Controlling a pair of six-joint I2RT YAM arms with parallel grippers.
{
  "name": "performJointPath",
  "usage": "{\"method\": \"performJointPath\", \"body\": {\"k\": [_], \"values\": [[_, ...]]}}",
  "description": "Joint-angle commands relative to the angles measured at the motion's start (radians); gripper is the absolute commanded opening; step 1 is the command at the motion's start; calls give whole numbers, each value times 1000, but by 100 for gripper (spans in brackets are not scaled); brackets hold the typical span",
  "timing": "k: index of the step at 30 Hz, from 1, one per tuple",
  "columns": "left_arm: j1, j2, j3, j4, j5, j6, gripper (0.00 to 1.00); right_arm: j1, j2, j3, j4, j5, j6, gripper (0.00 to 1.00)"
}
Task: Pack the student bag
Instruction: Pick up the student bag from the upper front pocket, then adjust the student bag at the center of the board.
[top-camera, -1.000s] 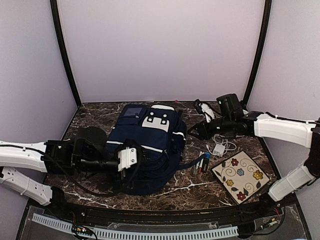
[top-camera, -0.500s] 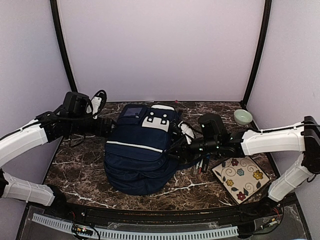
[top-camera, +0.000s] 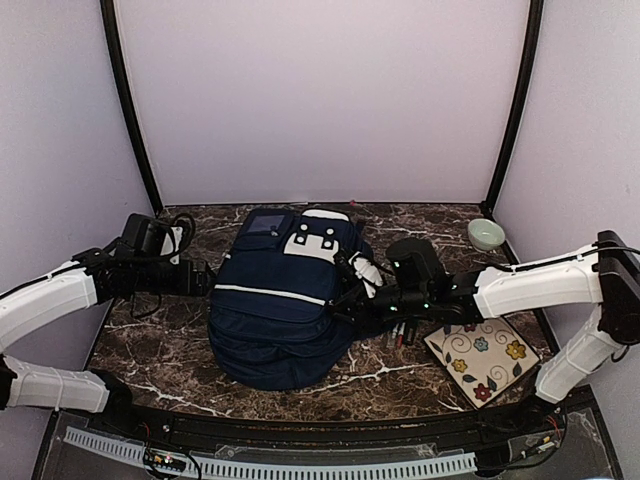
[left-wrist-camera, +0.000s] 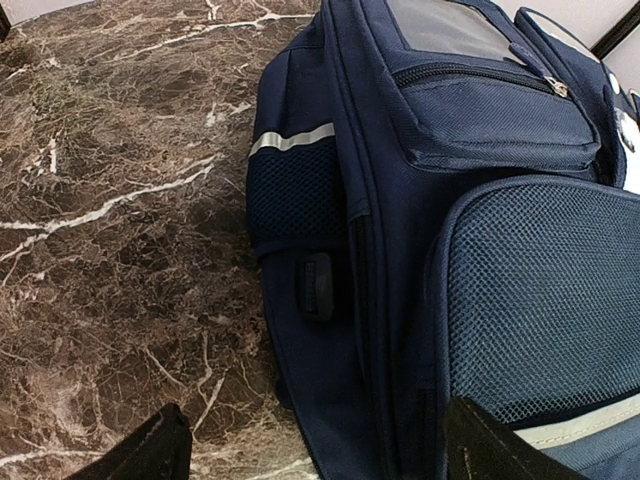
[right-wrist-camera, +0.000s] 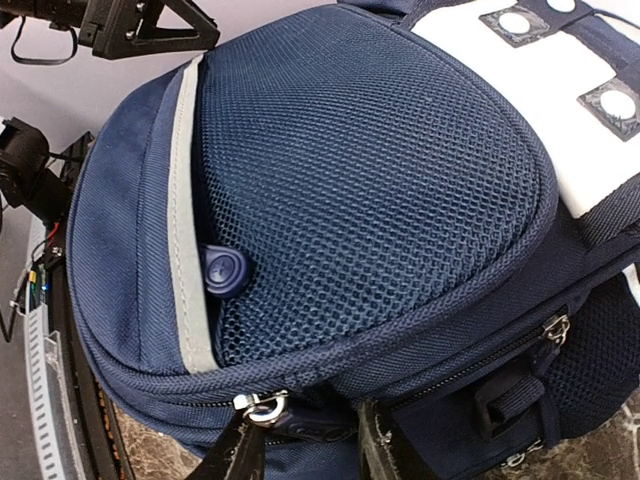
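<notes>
The student bag (top-camera: 280, 300) is a navy-blue backpack with white stripes and a pale patch with buckles, lying in the middle of the marble table (top-camera: 165, 340). My left gripper (top-camera: 205, 278) is open and empty beside the bag's left side. In the left wrist view (left-wrist-camera: 325, 455) its wide-apart fingers straddle the bag's side panel (left-wrist-camera: 480, 250) without touching it. My right gripper (top-camera: 345, 298) is at the bag's right side. In the right wrist view (right-wrist-camera: 305, 445) its fingers are apart at a dark zipper pull (right-wrist-camera: 300, 425) below the mesh pocket (right-wrist-camera: 370, 180).
Several pens (top-camera: 402, 330) lie right of the bag, under my right arm. A floral notebook (top-camera: 482, 350) lies at the front right. A small green bowl (top-camera: 486, 234) stands at the back right. A black cable (top-camera: 165, 235) hangs by the left wrist.
The left gripper has moved from over the bag's front left to the bag's left side. The right gripper, at the back right a second ago, has reached the bag's right side.
</notes>
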Motion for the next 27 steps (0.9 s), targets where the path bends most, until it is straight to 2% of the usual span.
{"method": "performJointPath", "body": {"k": [1, 8, 15, 17, 20, 23, 25, 27], "values": [[2, -24, -17, 15, 33, 7, 90, 11, 1, 15, -16, 88, -5, 28], [2, -9, -19, 26, 51, 21, 89, 20, -34, 8, -4, 83, -22, 1], [2, -1, -42, 32, 60, 38, 87, 21, -80, -16, -8, 28, -30, 0], [4, 13, -57, -2, 13, 27, 81, 17, -93, -17, -28, 35, -15, 0], [8, 51, -64, -56, -6, -1, 66, 13, -84, 7, -88, 50, 9, 0], [6, 79, -92, -5, 131, -28, 53, -5, -59, 40, -128, 59, 34, 0], [-19, 68, -142, 97, 241, -46, 49, -45, -36, 65, -142, 56, 49, 0], [-93, 33, -173, 178, 249, -49, 48, -92, -4, 108, -166, 52, 47, 0]]}}
